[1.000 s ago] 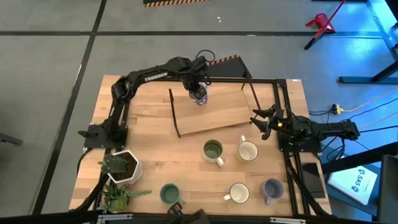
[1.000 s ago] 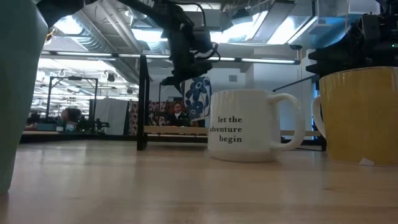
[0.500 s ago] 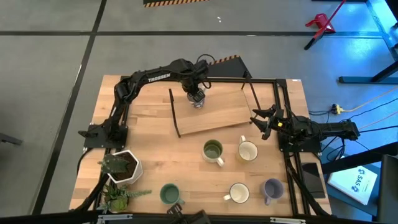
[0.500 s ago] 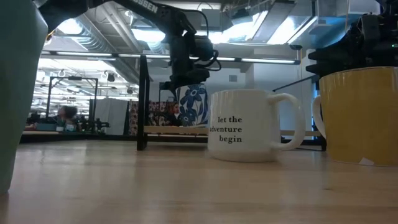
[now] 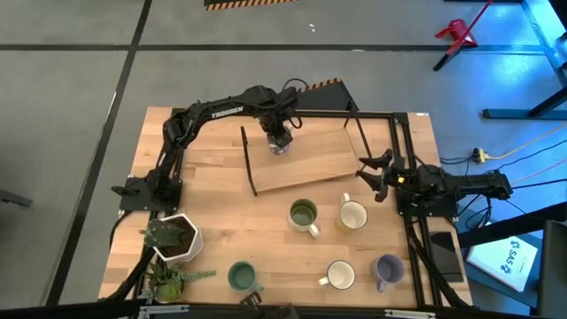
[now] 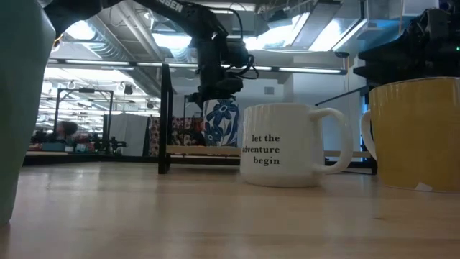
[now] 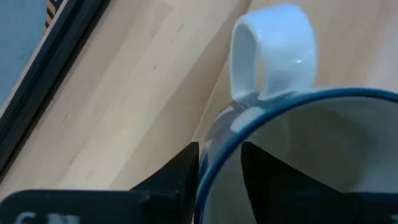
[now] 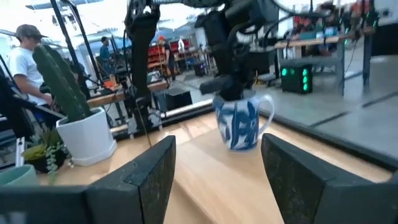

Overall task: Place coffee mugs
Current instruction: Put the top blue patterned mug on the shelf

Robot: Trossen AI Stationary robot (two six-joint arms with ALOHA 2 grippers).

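A white mug with a blue pattern [image 5: 280, 145] stands upright, base down, on the raised wooden board [image 5: 310, 164] near the board's far edge. My left gripper [image 5: 277, 135] is right above it, open, with one finger inside the mug and one outside its rim [image 7: 214, 155]; the handle [image 7: 273, 50] is close beside the fingers. Five more mugs stand on the table's near half: olive green [image 5: 303, 214], cream [image 5: 353, 215], white [image 5: 340, 275], lavender [image 5: 387, 268] and teal-green [image 5: 241, 276]. My right gripper [image 5: 376, 175] waits open at the board's right end. My left gripper comes at the blue-patterned mug from above, fingers pointing down astride the rim close beside the handle. The outer finger [image 7: 177, 171] lies against the rim's outside; the inner finger [image 7: 273, 174] stands just off the inside wall. The mug rests on the board.
A white pot with a cactus [image 5: 177, 237] stands at the near left. A black frame [image 5: 376, 115] runs along the table's far and right sides, and a thin black post [image 6: 164, 119] stands at the board's left end. People stand in the room beyond [image 8: 18, 56].
My left gripper has gone down and a little toward the table's left with the blue-patterned mug. The mug hung clear of the board a second ago and now stands upright on it.
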